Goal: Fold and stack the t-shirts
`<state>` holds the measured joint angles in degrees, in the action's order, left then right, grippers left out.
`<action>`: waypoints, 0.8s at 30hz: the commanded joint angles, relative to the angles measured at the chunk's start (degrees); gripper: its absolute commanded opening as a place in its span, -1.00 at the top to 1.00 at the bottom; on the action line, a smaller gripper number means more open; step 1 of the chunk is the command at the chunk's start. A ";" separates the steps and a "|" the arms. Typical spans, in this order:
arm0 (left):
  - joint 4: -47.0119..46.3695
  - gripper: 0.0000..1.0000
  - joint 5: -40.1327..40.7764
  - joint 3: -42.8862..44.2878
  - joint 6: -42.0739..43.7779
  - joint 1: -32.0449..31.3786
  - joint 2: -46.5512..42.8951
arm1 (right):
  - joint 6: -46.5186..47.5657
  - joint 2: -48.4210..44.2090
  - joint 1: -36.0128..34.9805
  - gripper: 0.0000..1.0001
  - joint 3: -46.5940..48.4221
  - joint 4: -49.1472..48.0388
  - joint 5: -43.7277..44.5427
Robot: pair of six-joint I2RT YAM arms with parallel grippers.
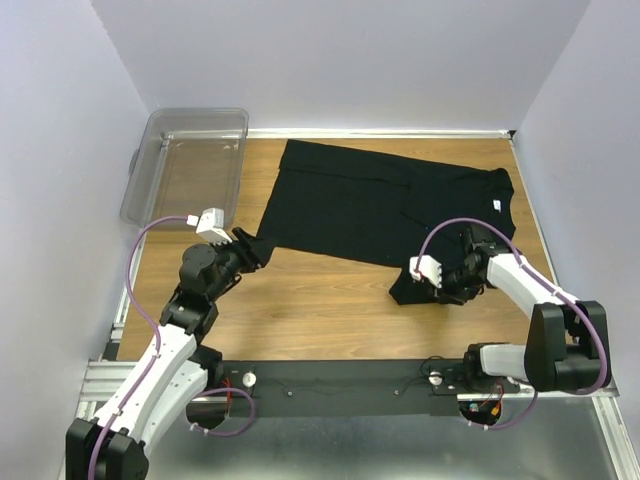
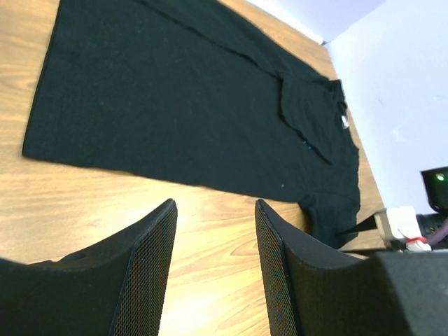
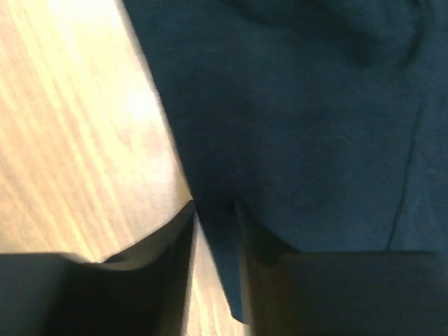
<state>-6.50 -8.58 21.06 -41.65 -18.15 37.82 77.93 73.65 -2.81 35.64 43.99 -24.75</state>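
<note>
At far left, a clear plastic bin (image 1: 140, 185) by the tabletop's (image 1: 320, 290) far corner. Next, the left pincer (image 1: 252, 250), spread wide and holding nothing, raised well over bare wood just beside a hem corner of the t-shirt (image 1: 350, 200). Mid-tabletop, that one black t-shirt, laid mostly flat, collar to the right. At right, the right pincer (image 1: 447, 283), pinching the near sleeve's edge. Seemingly the first fold being set up, with stacking not yet begun. Next, probably: close the left pincer on the hem corner, then lift both edges together and carry them across evenly.
</note>
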 commanded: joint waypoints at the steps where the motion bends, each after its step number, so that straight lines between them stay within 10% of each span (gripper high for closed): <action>1: -0.53 -0.13 -1.44 0.12 1.74 -0.39 -1.96 | -3.91 1.15 -0.36 0.44 2.22 -4.09 1.12; 3: -0.35 -0.14 -1.53 0.30 1.92 -0.39 -1.96 | -5.94 -0.51 -0.44 0.83 4.78 -4.17 -0.20; 9: -1.14 -0.14 -1.97 0.91 2.71 -0.39 -0.91 | -19.20 7.19 -0.44 0.96 26.12 -6.10 -3.90; 11: -1.76 -0.14 -2.32 1.18 2.89 -0.39 -0.30 | -27.10 14.40 -0.53 -0.03 34.70 -7.94 -3.12; 12: -2.02 -0.14 -2.41 1.18 2.89 -0.39 0.14 | -29.91 19.03 -0.62 -0.99 37.29 -9.34 -2.06; 16: -2.11 -0.14 -2.76 1.79 3.50 -0.30 0.15 | -45.21 24.26 -0.53 -1.00 43.63 -15.58 10.30; 24: -2.29 -0.15 -2.41 1.62 5.26 -0.30 -0.21 | -45.06 16.73 0.00 -1.00 32.76 -18.94 12.71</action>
<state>-7.60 -9.98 21.19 -38.37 -18.15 38.04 35.86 95.81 -2.98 72.84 26.50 -14.68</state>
